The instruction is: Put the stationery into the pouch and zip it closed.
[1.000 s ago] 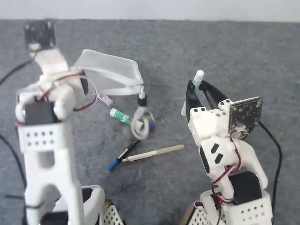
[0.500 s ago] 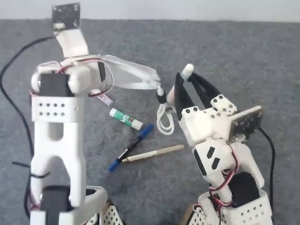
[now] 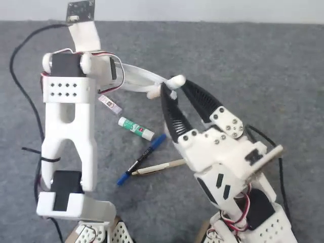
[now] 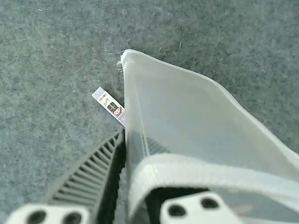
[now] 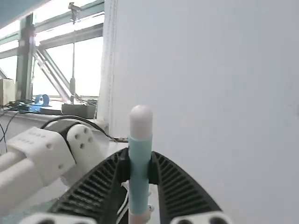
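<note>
A translucent white pouch (image 3: 139, 80) hangs above the carpet, and my left gripper (image 4: 132, 148) is shut on its edge. The pouch (image 4: 196, 126) slopes away from the fingers, with a small eraser in a printed sleeve beside it. My right gripper (image 3: 173, 87) is shut on a teal pen with a white cap (image 3: 176, 81), held right at the pouch's free end. That pen (image 5: 139, 149) stands upright between the black fingers (image 5: 100, 179). On the carpet lie a green-and-white glue stick (image 3: 135, 128), a blue pen (image 3: 142, 159) and a beige pen (image 3: 160, 166).
The left arm's white frame (image 3: 68, 116) stands tall at the left with black cables (image 3: 23, 55) trailing behind it. The right arm's body (image 3: 228, 157) covers the lower right. Grey carpet (image 3: 263, 71) lies open at the back right.
The right gripper has carried the teal pen left and forward up to the pouch's end. The left arm has lowered slightly and swung the pouch right; the pouch's cord loop is now hidden.
</note>
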You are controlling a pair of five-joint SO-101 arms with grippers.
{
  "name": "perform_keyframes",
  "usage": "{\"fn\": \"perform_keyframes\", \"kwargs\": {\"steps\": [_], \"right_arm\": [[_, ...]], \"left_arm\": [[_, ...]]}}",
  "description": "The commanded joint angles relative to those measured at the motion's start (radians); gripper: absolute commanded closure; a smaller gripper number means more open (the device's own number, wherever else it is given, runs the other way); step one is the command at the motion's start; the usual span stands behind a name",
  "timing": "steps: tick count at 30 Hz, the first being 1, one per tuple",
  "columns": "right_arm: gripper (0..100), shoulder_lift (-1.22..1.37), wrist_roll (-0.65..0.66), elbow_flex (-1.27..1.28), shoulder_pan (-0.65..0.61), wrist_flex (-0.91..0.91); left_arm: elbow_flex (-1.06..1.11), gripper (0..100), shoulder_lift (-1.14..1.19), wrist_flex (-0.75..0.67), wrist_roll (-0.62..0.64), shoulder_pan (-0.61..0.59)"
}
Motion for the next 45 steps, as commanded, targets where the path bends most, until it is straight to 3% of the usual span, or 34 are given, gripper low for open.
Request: {"fn": "perform_keyframes", "kwargs": {"steps": [1, 7, 13, 26, 32, 38, 45], "right_arm": [[99.2, 0.101, 0.025, -0.037, -0.024, -0.124], [99.2, 0.332, 0.026, -0.037, 0.018, -0.341], [99.2, 0.444, 0.023, -0.035, 0.042, -0.366], [99.2, 0.651, 0.028, -0.035, 0.041, -0.361], [98.7, 0.665, 0.167, -0.029, 0.038, -0.318], [83.8, 0.662, 0.166, -0.037, 0.036, -0.194], [88.0, 0.593, 0.153, -0.037, 0.035, -0.124]], "left_arm": [[-0.039, 99, -0.017, 0.000, 0.017, 0.002], [0.007, 99, -0.017, -0.040, 0.017, -0.015], [0.010, 99, -0.009, -0.058, 0.017, -0.057], [0.047, 99, -0.011, -0.086, 0.017, -0.060], [0.059, 99, -0.011, -0.095, 0.017, -0.063], [0.059, 99, -0.009, -0.094, 0.017, -0.064], [0.062, 99, -0.008, -0.097, 0.017, -0.064]]}}
